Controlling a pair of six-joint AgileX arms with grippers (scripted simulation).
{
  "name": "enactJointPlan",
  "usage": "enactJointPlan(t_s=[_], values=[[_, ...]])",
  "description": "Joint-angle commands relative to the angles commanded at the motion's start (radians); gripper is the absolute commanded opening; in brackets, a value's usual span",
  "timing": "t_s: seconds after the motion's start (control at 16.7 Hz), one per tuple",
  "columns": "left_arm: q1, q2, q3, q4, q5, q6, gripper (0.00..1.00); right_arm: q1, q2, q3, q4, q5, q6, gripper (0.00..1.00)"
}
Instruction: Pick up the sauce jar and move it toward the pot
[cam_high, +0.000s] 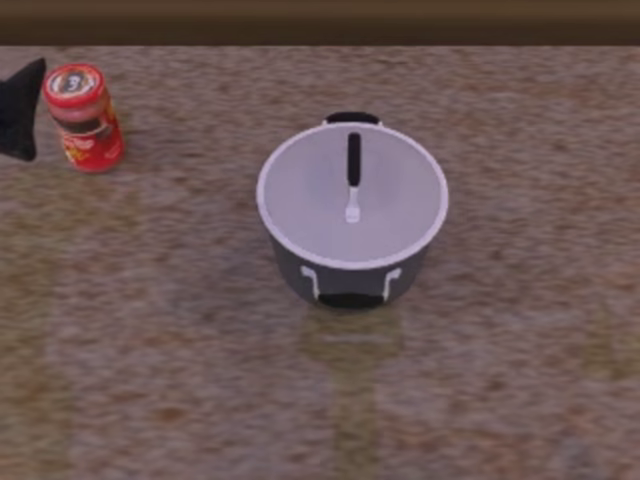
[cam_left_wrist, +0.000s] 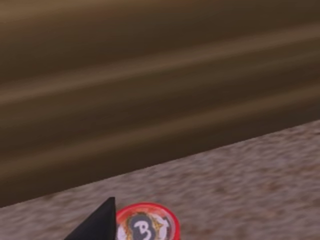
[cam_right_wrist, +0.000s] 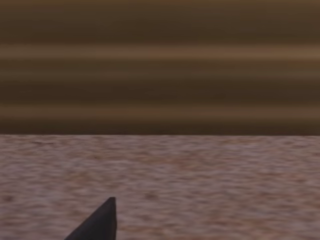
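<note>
A: From above, what is on the surface (cam_high: 200, 380)?

B: The sauce jar (cam_high: 84, 117) stands upright near the far left corner, red lid up, red label around dark contents. The pot (cam_high: 351, 212) sits near the middle, well apart from the jar, with its pale lid on and the black bar handle pointing away from the camera. One black side handle shows at its far rim and one at its near side.

A: And the left tool?

B: Only a black tip of the left tool (cam_high: 22, 110) shows at the left edge, just beside the jar on its left. I cannot tell whether it touches the jar, nor whether its fingers are spread or pressed together.

A: The left wrist view?

B: It shows the jar's red lid with its white round mark, cut off by the picture's edge, and one black finger (cam_left_wrist: 97, 223) right against the lid in the picture. The speckled surface runs back to a brown striped wall (cam_left_wrist: 150, 75).

A: The right wrist view?

B: One black finger (cam_right_wrist: 97, 223) of the right tool over bare surface, with the same wall behind. Its state cannot be told. The right arm is out of the top view.
</note>
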Motion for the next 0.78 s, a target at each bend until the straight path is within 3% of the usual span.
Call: enactJointPlan(t_s=[0.42, 0.78], values=[[0.071, 0.673, 0.338, 0.212, 0.284, 0.094, 1.0, 0.0, 0.0, 0.0, 0.0, 0.0, 0.0, 1.0], [0.11, 1.035, 0.52, 0.327, 0.436, 0.145, 1.0, 0.0, 0.0, 0.0, 0.0, 0.0, 0.0, 1.0]])
